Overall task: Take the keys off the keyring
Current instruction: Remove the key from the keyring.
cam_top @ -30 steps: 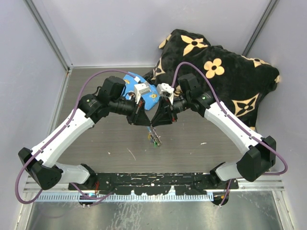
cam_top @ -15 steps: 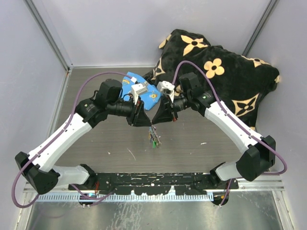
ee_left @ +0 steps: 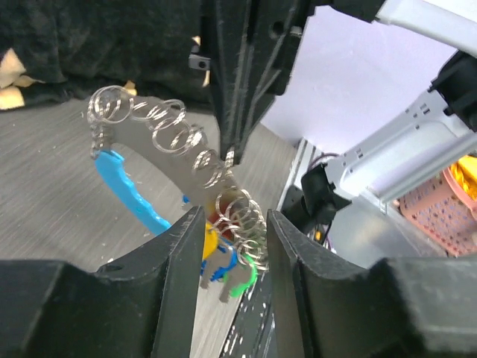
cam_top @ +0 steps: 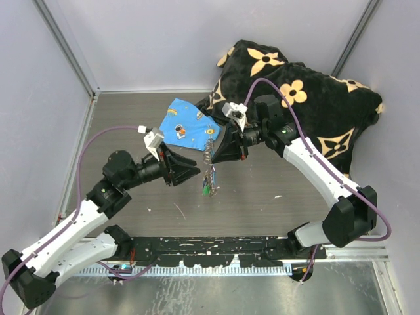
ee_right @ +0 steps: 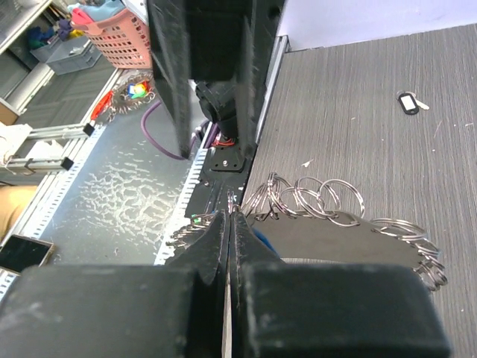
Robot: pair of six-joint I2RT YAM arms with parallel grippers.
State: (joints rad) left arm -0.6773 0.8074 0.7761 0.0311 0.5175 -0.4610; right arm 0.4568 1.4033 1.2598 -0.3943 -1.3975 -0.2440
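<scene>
Keyring (ee_left: 179,149) and keys (cam_top: 209,190) are not yet apart. The coloured keys hang in a bunch at the low end of the loop, so by my reading the removal is hardly begun. One small dark piece (ee_right: 408,102) lies alone on the table (cam_top: 275,174); whether it is a key already off, I cannot tell.

The right gripper (cam_top: 216,143) is pinched fully together on the loop about midway along it, no gap showing between its fingers (ee_right: 212,242). From that pinch the loop drops toward 6 o'clock in the top view, the keys dangling at its foot and the light-blue piece (ee_left: 123,183) on its far side.

The left gripper (cam_top: 195,170) sits at 8 o'clock of the right one, jaws partly open and holding nothing. Its own camera frames the keys in the gap between its fingers (ee_left: 175,253), apparently without contact.

The cloth (cam_top: 184,125) lies at 10 o'clock of the right gripper and the cushion (cam_top: 295,85) at 2 o'clock.
</scene>
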